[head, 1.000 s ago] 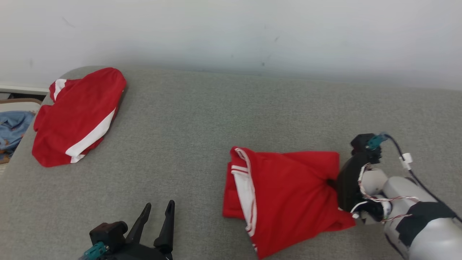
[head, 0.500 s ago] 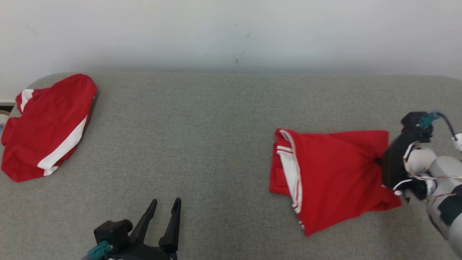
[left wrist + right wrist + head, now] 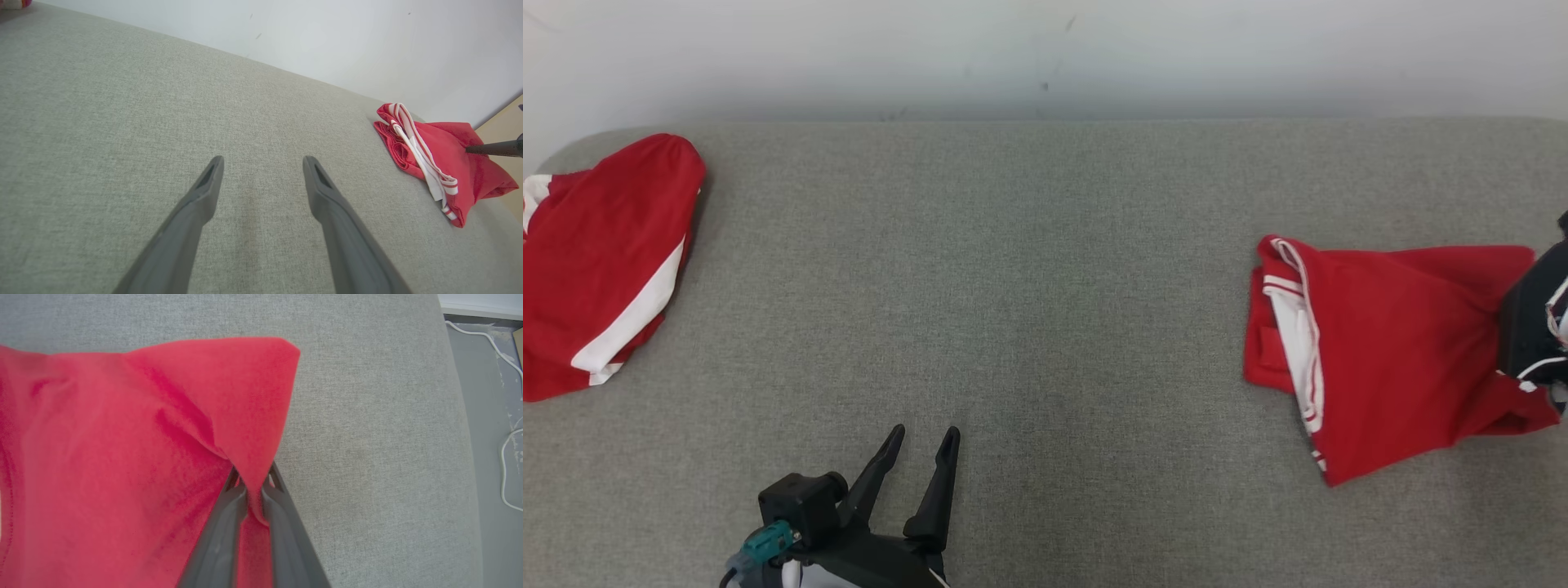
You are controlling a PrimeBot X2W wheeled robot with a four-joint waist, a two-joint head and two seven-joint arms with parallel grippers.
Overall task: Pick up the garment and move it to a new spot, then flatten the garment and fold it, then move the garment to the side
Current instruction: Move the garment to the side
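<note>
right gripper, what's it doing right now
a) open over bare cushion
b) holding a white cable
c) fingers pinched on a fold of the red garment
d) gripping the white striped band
c: in the right wrist view the right gripper has its fingers closed on a bunched fold of the red garment, which lies on the grey cushion.

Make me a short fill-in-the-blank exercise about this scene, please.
1. The right jaws are shut on a ___ garment.
2. Its stripes are ___.
3. The left jaws are ___, holding nothing.
4. A second garment lies on the robot's ___ side.
Missing words: red; white; open; left.
</note>
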